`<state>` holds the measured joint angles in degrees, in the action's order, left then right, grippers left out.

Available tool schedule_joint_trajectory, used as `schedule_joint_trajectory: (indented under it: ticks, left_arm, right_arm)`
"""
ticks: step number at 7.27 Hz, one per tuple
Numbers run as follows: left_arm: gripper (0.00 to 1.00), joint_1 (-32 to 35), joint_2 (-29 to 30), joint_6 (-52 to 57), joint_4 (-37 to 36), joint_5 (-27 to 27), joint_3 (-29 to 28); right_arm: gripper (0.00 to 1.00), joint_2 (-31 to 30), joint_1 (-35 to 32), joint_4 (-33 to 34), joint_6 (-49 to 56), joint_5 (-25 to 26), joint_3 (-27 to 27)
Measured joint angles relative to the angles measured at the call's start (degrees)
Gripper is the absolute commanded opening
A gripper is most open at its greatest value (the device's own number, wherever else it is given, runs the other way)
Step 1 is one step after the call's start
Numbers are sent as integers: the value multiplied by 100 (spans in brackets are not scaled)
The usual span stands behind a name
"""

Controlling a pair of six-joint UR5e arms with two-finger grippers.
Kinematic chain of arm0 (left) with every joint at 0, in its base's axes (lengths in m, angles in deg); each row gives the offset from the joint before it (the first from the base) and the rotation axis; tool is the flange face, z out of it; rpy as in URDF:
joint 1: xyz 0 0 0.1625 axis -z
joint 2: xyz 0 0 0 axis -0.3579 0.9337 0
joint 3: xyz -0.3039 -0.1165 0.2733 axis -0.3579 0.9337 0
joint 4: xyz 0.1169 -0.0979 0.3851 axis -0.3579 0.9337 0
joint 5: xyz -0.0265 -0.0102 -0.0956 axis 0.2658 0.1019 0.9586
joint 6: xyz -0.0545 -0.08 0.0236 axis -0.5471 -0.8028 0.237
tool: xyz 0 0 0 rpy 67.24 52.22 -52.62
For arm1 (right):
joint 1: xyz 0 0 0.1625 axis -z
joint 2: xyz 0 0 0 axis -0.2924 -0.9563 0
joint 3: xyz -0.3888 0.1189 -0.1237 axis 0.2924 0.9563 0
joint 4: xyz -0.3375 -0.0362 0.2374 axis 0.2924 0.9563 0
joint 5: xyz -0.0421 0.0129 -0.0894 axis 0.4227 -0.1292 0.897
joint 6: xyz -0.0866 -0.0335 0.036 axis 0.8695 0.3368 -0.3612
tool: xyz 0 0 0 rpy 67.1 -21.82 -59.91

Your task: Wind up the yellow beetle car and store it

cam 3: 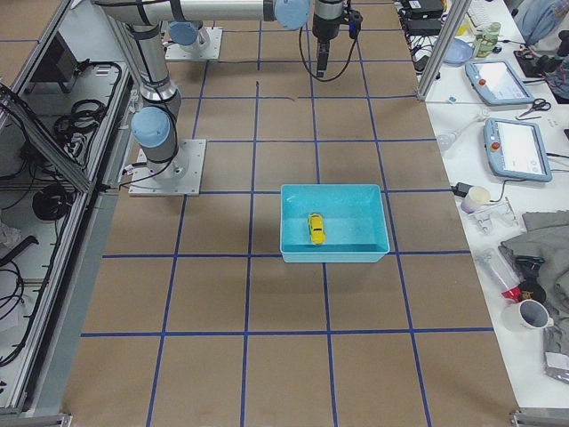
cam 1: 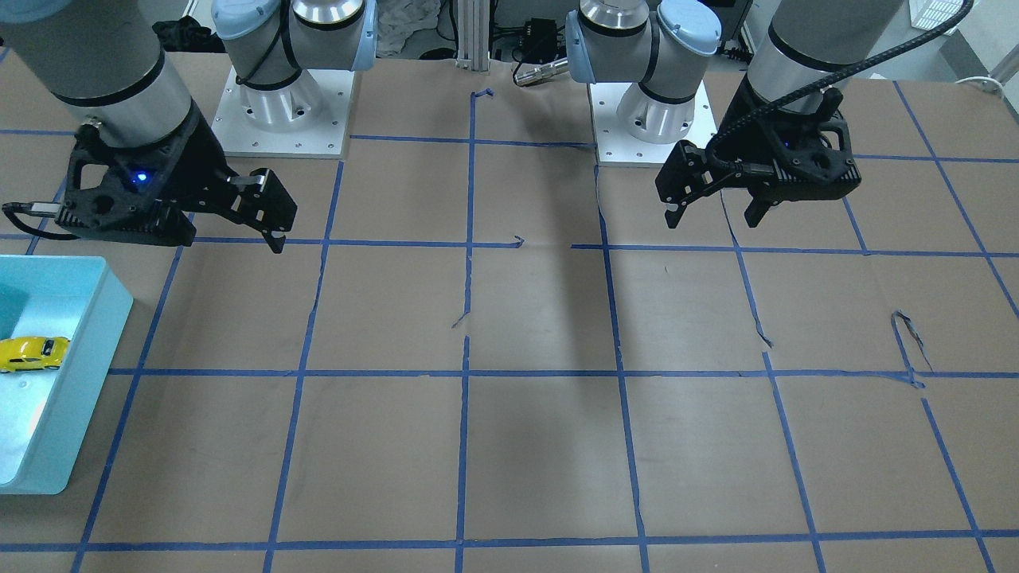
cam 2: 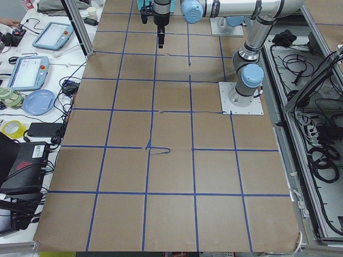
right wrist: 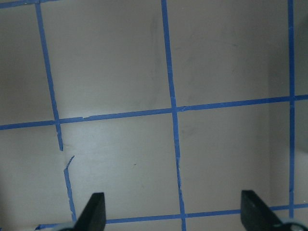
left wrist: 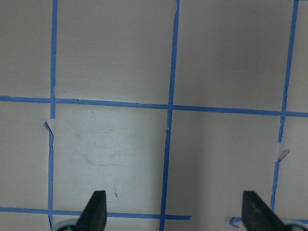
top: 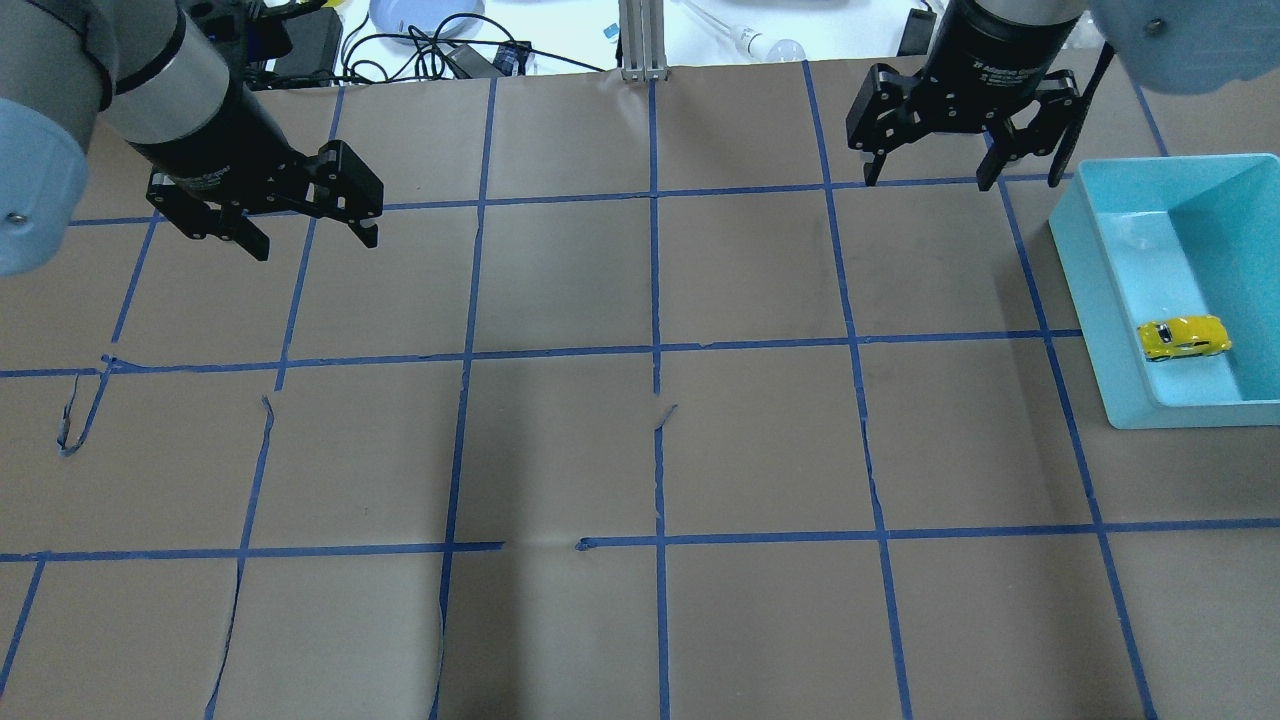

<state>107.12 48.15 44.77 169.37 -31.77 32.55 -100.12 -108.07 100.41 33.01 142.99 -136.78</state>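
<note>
L gripper: jaws spread wide, nothing held or touched; hung over table paper, well apart from teal bin. R gripper: also spread wide, empty, held near bin's corner, not touching it. White lettering noted on R wrist collar; too small to be read. Inside bin: yellow beetle car, wheels down on floor, long axis set across bin's short width, one end close to a long wall. Nose end cannot be told.
</note>
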Motion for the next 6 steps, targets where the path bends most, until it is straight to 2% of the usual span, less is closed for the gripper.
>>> schedule_joint_trajectory:
  ticks: [6]
  left_arm:
    - [100,-19,16,6,-69,8,2]
  right_arm:
    - [100,0,-122,126,-89,28,-9]
